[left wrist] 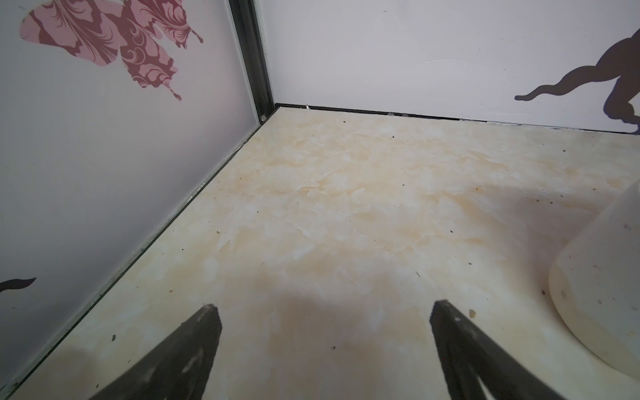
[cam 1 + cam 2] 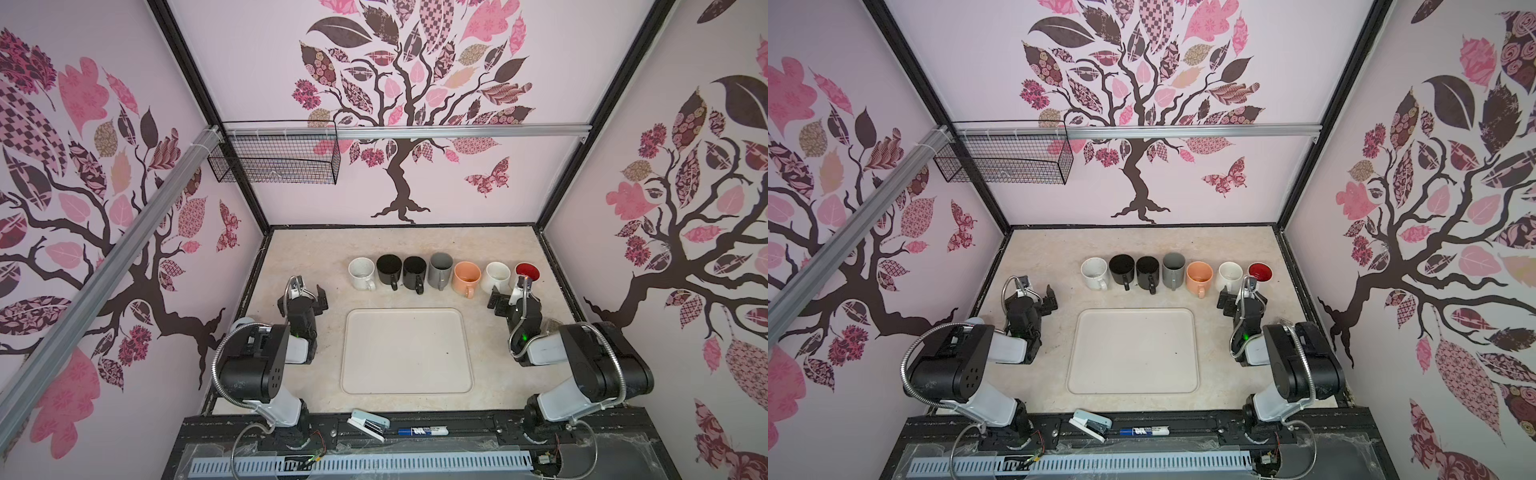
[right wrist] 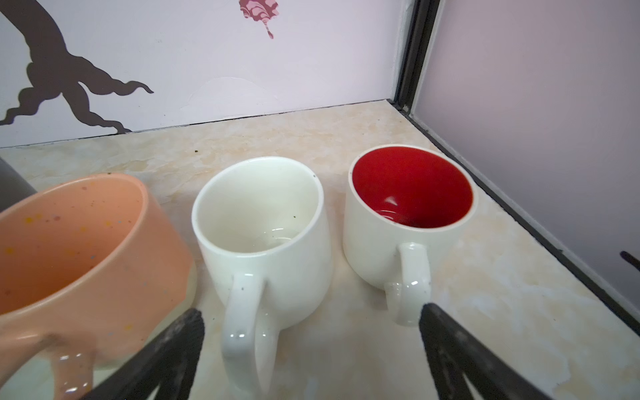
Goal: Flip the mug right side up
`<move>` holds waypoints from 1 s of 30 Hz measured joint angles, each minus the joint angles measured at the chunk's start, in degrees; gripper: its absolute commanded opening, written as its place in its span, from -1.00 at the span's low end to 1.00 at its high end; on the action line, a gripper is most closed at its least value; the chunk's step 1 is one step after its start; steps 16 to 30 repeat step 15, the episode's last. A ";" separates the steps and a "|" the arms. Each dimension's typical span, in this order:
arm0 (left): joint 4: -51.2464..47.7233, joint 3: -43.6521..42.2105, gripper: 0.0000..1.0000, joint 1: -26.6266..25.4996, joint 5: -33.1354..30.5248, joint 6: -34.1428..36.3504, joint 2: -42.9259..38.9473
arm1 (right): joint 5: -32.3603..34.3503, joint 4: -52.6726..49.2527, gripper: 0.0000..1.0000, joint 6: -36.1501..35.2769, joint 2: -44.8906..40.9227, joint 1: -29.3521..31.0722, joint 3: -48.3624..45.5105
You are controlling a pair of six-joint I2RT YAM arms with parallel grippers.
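Right wrist view: right gripper spread, empty, like left gripper; far-right red-lined mug upright, judged done; retract clear of handle.

Soft, even light, faint shadows on the tabletop. Both top views bow at the edges. The peach mug blurs close to the right wrist camera.

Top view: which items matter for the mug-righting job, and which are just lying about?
Job: seven mugs, all already mouth-up; left claw, open; right claw, open.
Lying about: tray, stapler, marker, wire basket.
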 measured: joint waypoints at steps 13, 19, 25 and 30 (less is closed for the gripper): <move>-0.09 0.00 0.95 0.00 0.11 0.02 0.00 | -1.29 0.00 1.00 0.17 0.70 0.00 1.27; -0.07 0.00 0.95 0.00 0.11 0.00 0.00 | -1.33 0.24 1.00 0.20 0.68 0.00 1.22; -0.07 0.00 0.95 0.00 0.11 0.00 0.00 | -1.33 0.24 1.00 0.20 0.68 0.00 1.22; -0.07 0.00 0.95 0.00 0.11 0.00 0.00 | -1.33 0.24 1.00 0.20 0.68 0.00 1.22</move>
